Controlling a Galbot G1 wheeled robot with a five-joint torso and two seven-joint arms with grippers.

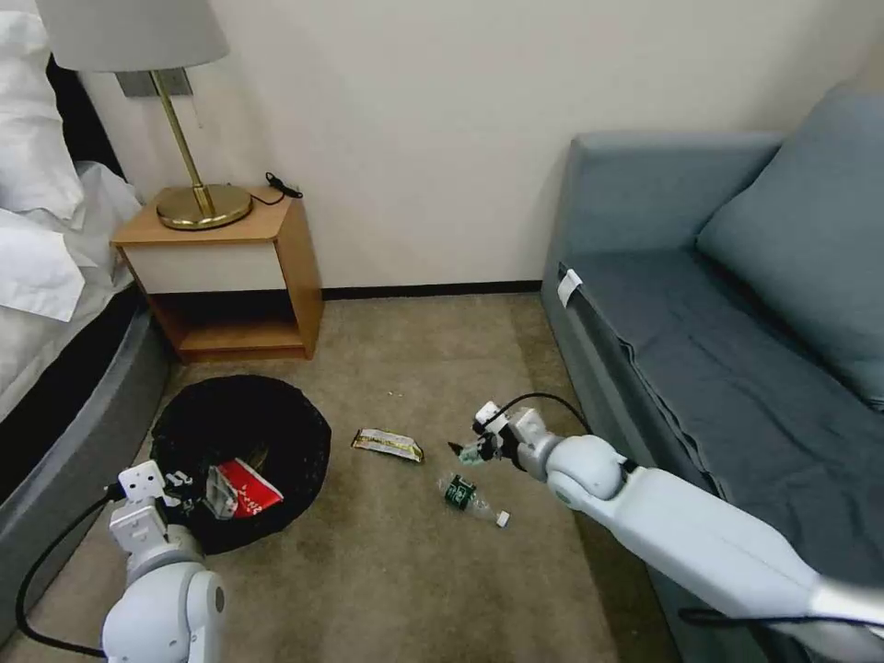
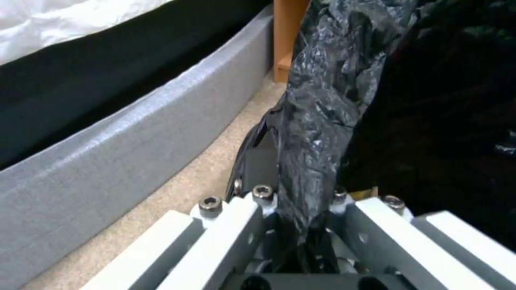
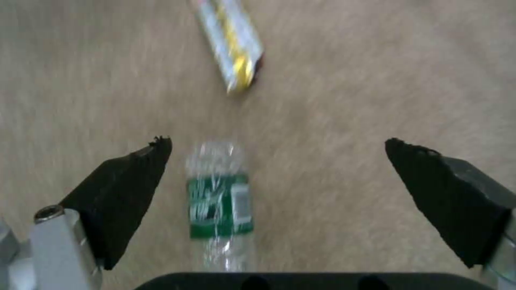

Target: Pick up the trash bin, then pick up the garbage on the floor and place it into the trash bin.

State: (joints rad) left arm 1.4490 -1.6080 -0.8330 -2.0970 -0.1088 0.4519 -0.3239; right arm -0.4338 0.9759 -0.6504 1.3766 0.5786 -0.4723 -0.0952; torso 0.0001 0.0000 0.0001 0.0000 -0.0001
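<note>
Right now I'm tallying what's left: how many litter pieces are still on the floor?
2: the wrapper on the carpet beside the bin, and the bottle just below the open right claw. Others may lie hidden.

One trash bin (image 1: 241,460) is held up by the left gripper. One red-and-white packet (image 1: 247,495) lies inside it. Two garbage pieces lie on the floor: one clear bottle (image 1: 471,498) and one snack wrapper (image 1: 388,446). Two grippers are present.

Bedroom, hotel-like: bed (image 1: 55,276) with white linen, nightstand (image 1: 230,276) with brass lamp (image 1: 184,120), grey sofa (image 1: 737,322), beige carpet (image 1: 387,552).
</note>
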